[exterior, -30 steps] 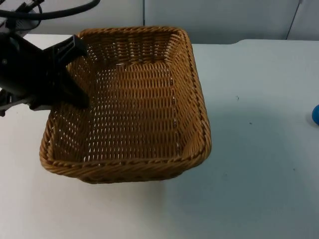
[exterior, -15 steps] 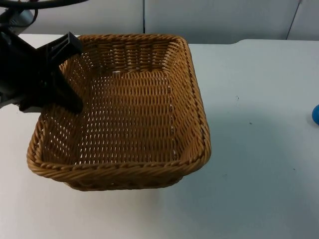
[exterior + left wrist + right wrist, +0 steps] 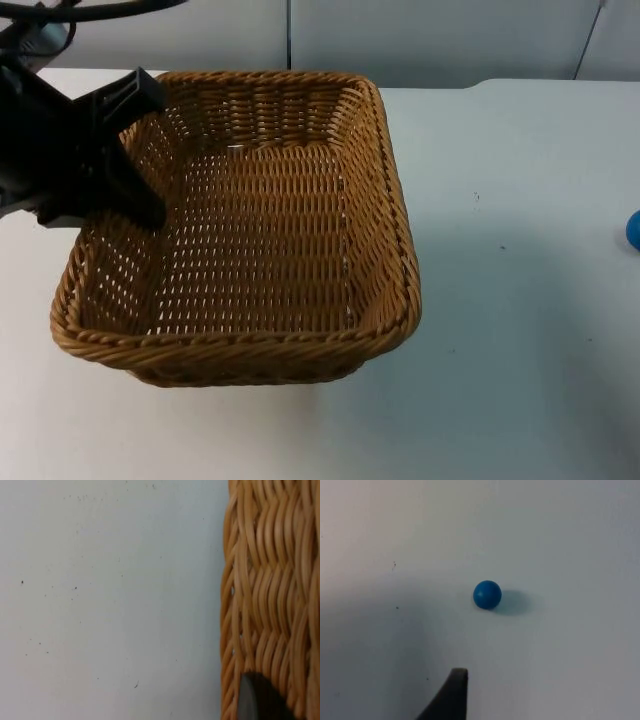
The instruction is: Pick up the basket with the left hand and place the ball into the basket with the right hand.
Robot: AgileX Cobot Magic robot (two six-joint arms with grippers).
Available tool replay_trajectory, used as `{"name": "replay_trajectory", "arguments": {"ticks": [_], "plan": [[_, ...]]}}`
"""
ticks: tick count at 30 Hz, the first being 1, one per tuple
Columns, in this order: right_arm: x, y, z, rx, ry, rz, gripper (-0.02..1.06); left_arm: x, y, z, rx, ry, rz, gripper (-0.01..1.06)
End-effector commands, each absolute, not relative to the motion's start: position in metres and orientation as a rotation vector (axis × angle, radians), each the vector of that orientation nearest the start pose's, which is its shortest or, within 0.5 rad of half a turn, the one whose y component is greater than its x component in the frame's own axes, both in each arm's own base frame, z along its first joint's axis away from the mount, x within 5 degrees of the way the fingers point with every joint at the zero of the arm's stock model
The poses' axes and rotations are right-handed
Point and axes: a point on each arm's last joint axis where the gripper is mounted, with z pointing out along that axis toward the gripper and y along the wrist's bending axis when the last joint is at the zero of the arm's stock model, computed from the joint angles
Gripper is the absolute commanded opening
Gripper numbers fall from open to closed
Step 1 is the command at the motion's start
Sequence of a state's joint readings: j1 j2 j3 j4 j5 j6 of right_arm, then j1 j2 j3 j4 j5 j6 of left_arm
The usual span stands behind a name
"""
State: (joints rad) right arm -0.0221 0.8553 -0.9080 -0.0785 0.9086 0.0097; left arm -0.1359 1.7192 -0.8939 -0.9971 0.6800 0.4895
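Wicker makes up the basket (image 3: 250, 220), which is brown, square and has nothing inside. The left gripper (image 3: 135, 150) has its black fingers clamped on the basket's wall, one finger (image 3: 140, 200) down inside the basket and the other (image 3: 125, 95) outside by the rim. In the left wrist view a black fingertip (image 3: 257, 700) presses right against the woven wall of the basket (image 3: 270, 580), with the white table (image 3: 110, 600) beside it. The near edge of the basket throws a shadow on the table (image 3: 520, 330) in the top view, and it cannot be told if the basket touches the table.

The blue ball (image 3: 487, 594) lies on the table, well apart from the basket. In the top view the ball (image 3: 634, 230) is far off to the side of the basket. In the right wrist view one black fingertip (image 3: 451, 692) of the right gripper hangs above the table, near the ball but not touching it. It holds nothing there, and it cannot be told how far its fingers are apart.
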Motion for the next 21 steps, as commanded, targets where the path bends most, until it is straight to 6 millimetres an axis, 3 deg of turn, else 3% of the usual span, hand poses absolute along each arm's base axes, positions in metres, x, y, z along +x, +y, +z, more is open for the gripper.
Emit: {"name": "replay_trajectory", "arguments": {"ticks": [1, 2, 7, 8, 13, 14, 19, 21], "plan": [[0.197, -0.010, 0.358, -0.032, 2.387, -0.115, 1.01, 0.301, -0.091, 0.179, -0.170, 2.725, -0.927, 0.12], [0.197, -0.010, 0.358, -0.032, 2.387, -0.115, 1.01, 0.301, -0.091, 0.179, -0.170, 2.725, -0.927, 0.12], [0.269, -0.009, 0.342, -0.098, 2.509, -0.080, 0.98, 0.301, -0.090, 0.179, -0.158, 2.727, -0.910, 0.12], [0.269, -0.009, 0.342, -0.098, 2.509, -0.080, 0.98, 0.301, -0.090, 0.179, -0.158, 2.727, -0.910, 0.12], [0.329, -0.009, 0.313, -0.124, 2.608, -0.053, 0.98, 0.301, -0.090, 0.178, -0.150, 2.732, -0.904, 0.12], [0.329, -0.009, 0.313, -0.124, 2.608, -0.053, 0.98, 0.301, -0.090, 0.178, -0.150, 2.732, -0.904, 0.12], [0.368, -0.010, 0.273, -0.152, 2.708, -0.049, 0.98, 0.301, -0.090, 0.178, -0.153, 2.733, -0.905, 0.12], [0.374, -0.010, 0.264, -0.156, 2.724, -0.048, 0.98, 0.301, -0.090, 0.178, -0.153, 2.733, -0.905, 0.12]]}}
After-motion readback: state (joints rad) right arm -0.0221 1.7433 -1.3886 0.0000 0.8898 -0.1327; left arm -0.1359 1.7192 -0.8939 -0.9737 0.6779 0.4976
